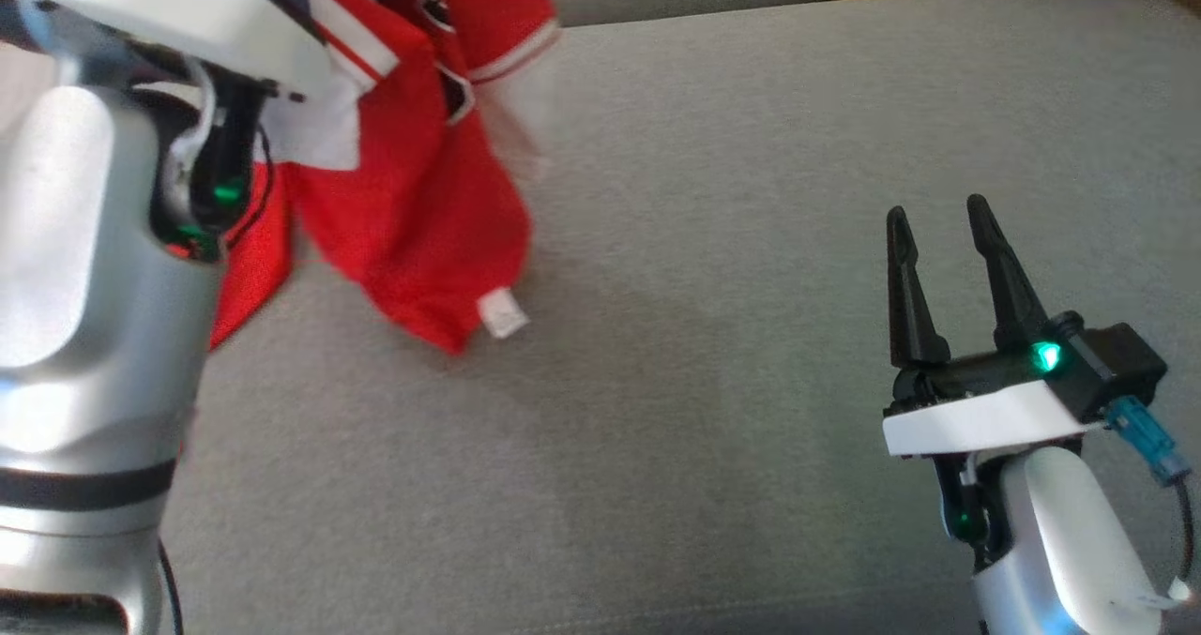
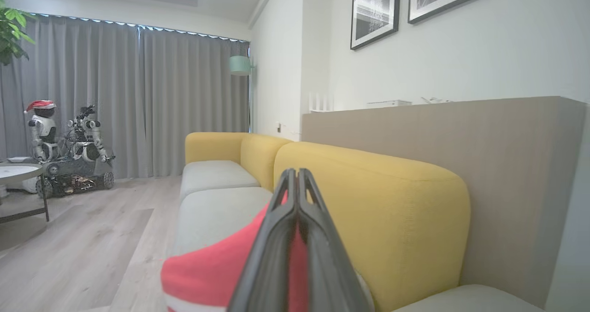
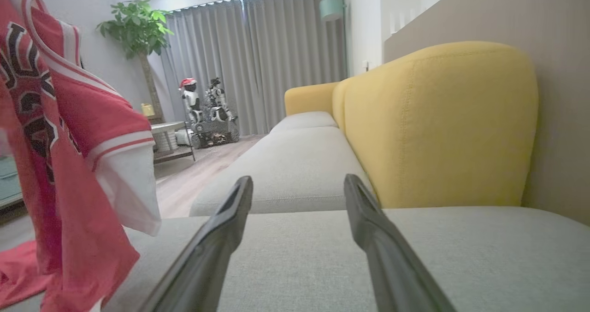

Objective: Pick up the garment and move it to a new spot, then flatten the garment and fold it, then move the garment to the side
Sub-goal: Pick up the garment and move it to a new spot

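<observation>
We identify the setting as a home living room. We base this on the following items: a long sofa (image 2: 368, 187) with yellow backrests and grey seat cushions; floor-length grey curtains (image 2: 138, 95); a pale wood-plank floor (image 2: 92, 238); framed pictures (image 2: 373, 12) on the white wall; a potted plant (image 3: 136, 31); a low table (image 2: 16, 171); a teal lamp (image 2: 240, 65). Two small robots (image 2: 69, 150) stand by the curtains.

sofa (image 2: 221, 210): grey seats, yellow back | wall (image 2: 461, 58): white, two framed prints (image 2: 374, 12) | panel (image 2: 461, 132): wood-look, behind sofa | curtains (image 2: 138, 100): grey, drawn, full height | floor (image 2: 83, 238): pale wood planks | plant (image 3: 136, 31): beside curtains | lamp (image 2: 240, 65): teal shade, by curtains | table (image 2: 18, 171): pale top, dark legs
</observation>
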You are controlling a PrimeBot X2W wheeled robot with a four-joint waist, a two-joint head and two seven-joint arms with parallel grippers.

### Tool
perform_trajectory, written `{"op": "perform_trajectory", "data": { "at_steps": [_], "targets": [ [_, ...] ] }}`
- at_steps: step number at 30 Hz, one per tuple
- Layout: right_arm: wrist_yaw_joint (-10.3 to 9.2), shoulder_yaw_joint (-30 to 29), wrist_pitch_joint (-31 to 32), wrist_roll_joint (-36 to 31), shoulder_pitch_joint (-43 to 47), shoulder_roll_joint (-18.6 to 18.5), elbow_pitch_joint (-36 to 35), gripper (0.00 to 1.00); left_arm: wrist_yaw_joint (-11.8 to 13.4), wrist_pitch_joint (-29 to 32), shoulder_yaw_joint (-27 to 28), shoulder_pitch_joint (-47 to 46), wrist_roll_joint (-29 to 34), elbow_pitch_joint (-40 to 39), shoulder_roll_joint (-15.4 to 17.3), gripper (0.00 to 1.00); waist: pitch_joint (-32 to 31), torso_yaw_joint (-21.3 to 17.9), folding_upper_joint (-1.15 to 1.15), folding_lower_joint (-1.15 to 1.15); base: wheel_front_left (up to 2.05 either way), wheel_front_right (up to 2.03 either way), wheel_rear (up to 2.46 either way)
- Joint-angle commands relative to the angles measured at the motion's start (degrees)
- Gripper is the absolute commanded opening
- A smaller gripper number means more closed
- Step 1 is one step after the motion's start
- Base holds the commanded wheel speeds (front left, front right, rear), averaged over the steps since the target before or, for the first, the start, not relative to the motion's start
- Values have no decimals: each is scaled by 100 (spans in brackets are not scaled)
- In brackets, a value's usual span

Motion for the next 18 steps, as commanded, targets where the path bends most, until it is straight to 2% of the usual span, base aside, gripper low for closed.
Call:
{"op": "perform_trajectory", "data": {
  "at_steps": [1, 4, 10, 11, 12, 15, 18],
  "targets": [
    [12, 165, -36, 63, -170, -14, -248, 100, 101, 37, 155, -155, 70, -251, 116, 0, -15, -338, 0, 0, 0, 0, 0],
    [12, 150, -36, 91, -249, -14, -312, 100, 165, 28, 32, -184, 65, -271, -100, 0, 37, -622, 0, 0, 0, 0, 0],
    [12, 109, -36, 162, -363, -14, -395, 100, 139, 17, -293, -430, 10, -237, -622, 0, 124, -1168, 0, 0, 0, 0, 0],
    [12, 73, -36, 179, -368, -14, -415, 100, 139, -8, -351, -494, -7, -226, -754, 0, 130, -1226, 0, 0, 0, 0, 0],
    [12, 73, -36, 179, -368, -14, -415, 100, 139, -8, -351, -494, -7, -226, -754, 0, 130, -1226, 0, 0, 0, 0, 0],
    [12, -21, -36, 227, -371, -14, -470, 100, 123, -94, -527, -708, -178, -219, -1132, 0, 154, -1373, 0, 0, 0, 0, 0],
    [12, -57, -36, 260, -375, -14, -499, 100, 243, -233, -614, -888, -523, -242, -1307, 0, 142, -1482, 0, 0, 0, 0, 0]
  ]
}}
